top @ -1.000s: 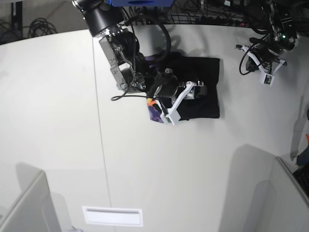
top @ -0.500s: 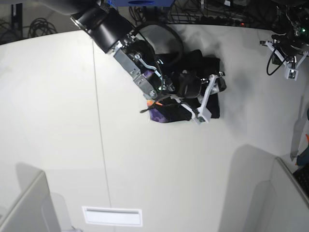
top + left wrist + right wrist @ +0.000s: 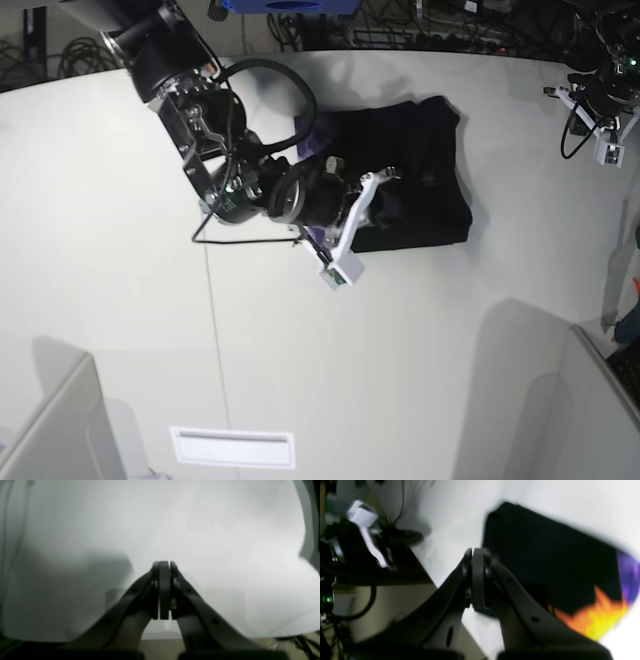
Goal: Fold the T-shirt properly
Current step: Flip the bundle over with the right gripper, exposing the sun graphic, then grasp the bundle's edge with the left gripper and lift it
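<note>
White table (image 3: 120, 300) is occupied by the T-shirt (image 3: 420, 180), folded compactly; only final tidying is judged left. Right gripper (image 3: 477, 577) and left gripper (image 3: 163, 590) are closed, empty.

Right arm (image 3: 185, 95): thick black cylindrical casing, then an exposed grey metal section with brackets and small screws. A black cable loops in a wide arc from the upper casing to the wrist, and a thinner black wire trails below. A white angular bracket (image 3: 345, 235) juts from the black wrist housing.

Right pincer (image 3: 478, 577): two dark grey curved limbs, each pierced by a round hole, ending in flat black pads.

Left pincer (image 3: 163, 590): the same dark grey limbs with holes, small screws beside the flat black pads.

Left arm (image 3: 600, 95): black body, looping black cable, white angular bracket at the wrist.
</note>
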Tool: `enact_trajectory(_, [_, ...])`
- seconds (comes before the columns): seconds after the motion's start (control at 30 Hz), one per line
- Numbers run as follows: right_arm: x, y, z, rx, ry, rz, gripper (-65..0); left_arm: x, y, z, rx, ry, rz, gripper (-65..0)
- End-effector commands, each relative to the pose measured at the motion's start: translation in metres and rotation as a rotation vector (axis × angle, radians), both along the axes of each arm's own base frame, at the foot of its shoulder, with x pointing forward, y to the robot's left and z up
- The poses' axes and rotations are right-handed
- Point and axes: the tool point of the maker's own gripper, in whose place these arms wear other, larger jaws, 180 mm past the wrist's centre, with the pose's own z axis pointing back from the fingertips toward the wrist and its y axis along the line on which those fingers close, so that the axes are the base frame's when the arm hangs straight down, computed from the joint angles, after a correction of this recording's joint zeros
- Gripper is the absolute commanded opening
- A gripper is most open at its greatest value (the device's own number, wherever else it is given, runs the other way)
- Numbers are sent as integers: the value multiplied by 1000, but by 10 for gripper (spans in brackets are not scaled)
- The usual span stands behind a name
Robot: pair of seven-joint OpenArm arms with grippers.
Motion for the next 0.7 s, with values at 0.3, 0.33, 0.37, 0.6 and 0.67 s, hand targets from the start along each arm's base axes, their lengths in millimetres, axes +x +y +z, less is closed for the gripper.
enact_trajectory(0.3, [23, -121, -29, -64, -54, -333, -650, 52, -99, 28, -124, -191, -188, -650])
enact_trajectory(0.33, [23, -129, -30, -78, -55, -344, -650, 57, -107, 26, -166, -207, -182, -650])
enact_trajectory(0.37, [21, -136, -32, -94, -55, -350, -650, 59, -114, 23, -207, -205, -171, -583])
enact_trajectory(0.6, [4, -146, -43, -131, -29, -342, -650, 94, -151, 28, -427, -294, -151, 0])
enact_trajectory(0.67, [1, -148, -47, -138, -18, -345, -650, 105, -165, 24, -471, -291, -168, 0])
